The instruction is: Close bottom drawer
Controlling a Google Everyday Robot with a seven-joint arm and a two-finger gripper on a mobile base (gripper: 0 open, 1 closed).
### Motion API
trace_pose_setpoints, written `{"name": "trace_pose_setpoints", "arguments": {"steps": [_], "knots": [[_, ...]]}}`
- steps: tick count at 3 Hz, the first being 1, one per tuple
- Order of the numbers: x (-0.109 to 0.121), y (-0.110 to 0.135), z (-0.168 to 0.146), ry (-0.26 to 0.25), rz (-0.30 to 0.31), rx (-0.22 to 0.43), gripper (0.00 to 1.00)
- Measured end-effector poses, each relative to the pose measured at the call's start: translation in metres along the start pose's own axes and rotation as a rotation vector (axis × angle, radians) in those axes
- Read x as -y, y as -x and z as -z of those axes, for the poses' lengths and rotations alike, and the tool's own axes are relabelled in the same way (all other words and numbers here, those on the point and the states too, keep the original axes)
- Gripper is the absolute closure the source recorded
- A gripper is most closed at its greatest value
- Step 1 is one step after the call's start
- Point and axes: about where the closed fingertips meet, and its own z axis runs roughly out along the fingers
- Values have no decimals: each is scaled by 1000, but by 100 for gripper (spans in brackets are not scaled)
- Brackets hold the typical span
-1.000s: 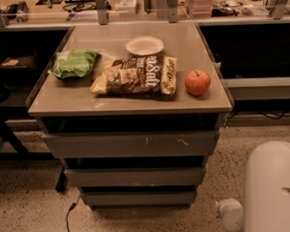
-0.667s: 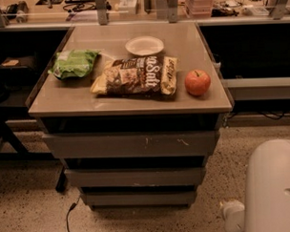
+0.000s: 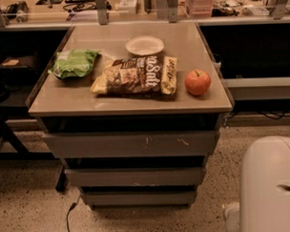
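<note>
The cart [image 3: 130, 101] stands in the middle of the view with three grey metal drawers below its top. The bottom drawer [image 3: 138, 198] is the narrowest, with a slim plain front panel and a dark gap above it. The mid drawer front [image 3: 135, 177] and the wide top drawer front [image 3: 131, 144], which has pale scratch marks, sit above it. My gripper is partly in view. It and a white rounded arm housing [image 3: 271, 185] show at the lower right, to the right of the drawers and apart from them.
On the cart top lie a green bag [image 3: 74, 63], a brown snack bag [image 3: 136, 76], a white bowl [image 3: 144, 45] and a red apple [image 3: 197, 82]. A black cable [image 3: 68, 221] lies on the speckled floor at left. Dark shelving flanks the cart.
The small white part beside the arm housing at the lower right has sunk slightly in the picture. The cart and drawers have not moved.
</note>
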Motion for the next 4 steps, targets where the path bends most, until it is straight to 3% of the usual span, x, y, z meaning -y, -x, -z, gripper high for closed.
{"name": "trace_pose_setpoints", "arguments": {"steps": [1,2,3,4], "knots": [[24,-66,38,-43,-88,-132,100],[33,-171,110,-105,-261,-311,100],[23,-265,185,-147,-382,-470,100],[20,-278,199,-141,-376,-498,82]]}}
